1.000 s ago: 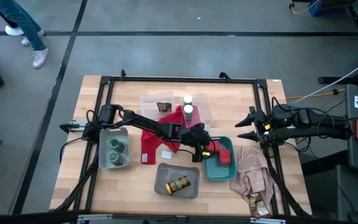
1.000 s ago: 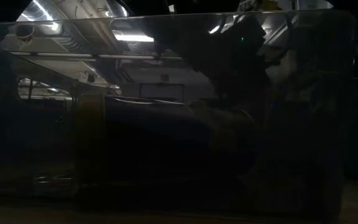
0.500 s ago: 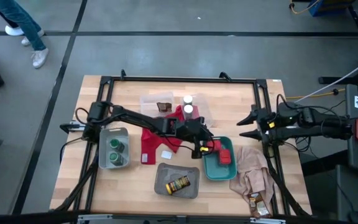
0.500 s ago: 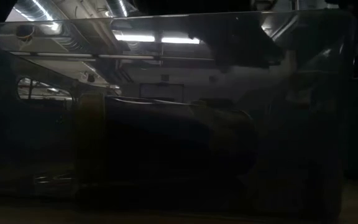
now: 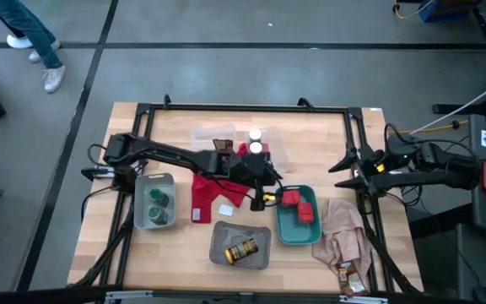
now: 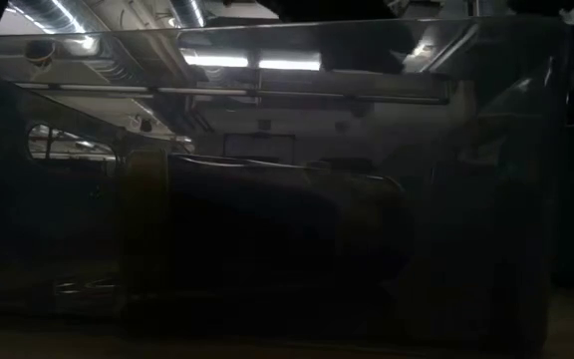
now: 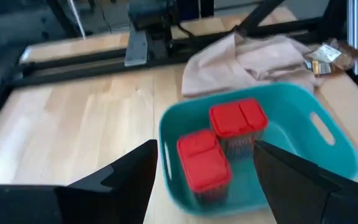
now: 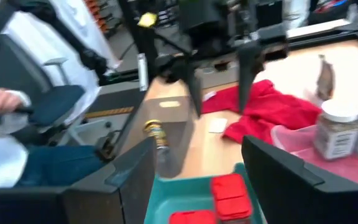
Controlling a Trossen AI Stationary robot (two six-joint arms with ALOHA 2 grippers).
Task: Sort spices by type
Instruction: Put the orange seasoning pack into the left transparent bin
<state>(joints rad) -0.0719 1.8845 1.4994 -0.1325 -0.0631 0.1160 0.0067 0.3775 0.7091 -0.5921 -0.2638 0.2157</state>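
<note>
**A:** Red tins (image 5: pixel 299 205): from above, you have two lying side by side inside the teal tray (image 5: pixel 285 226).

**B:** And the left gripper (image 5: pixel 267 196)?

**A:** It sits just beside that tray, over the edge of the red cloth (image 5: pixel 205 192), fingers spread and empty. The right gripper (image 5: pixel 345 171) waits well off from the tray at the tabletop's (image 5: pixel 108 211) edge, fingers spread too.

**B:** Low view?

**A:** Only a dark clear wall right against the lens; you can't tell anything there.

**B:** Left wrist?

**A:** Both tins (image 7: pixel 238 118) rest in the tray (image 7: pixel 328 140) between the parted fingers (image 7: pixel 120 180), with the beige cloth (image 7: pixel 253 53) just beyond the tray.

**B:** Right wrist?

**A:** Tins (image 8: pixel 227 188) in the tray (image 8: pixel 185 186); white-capped bottles (image 8: pixel 337 127) stand beyond it.
</note>
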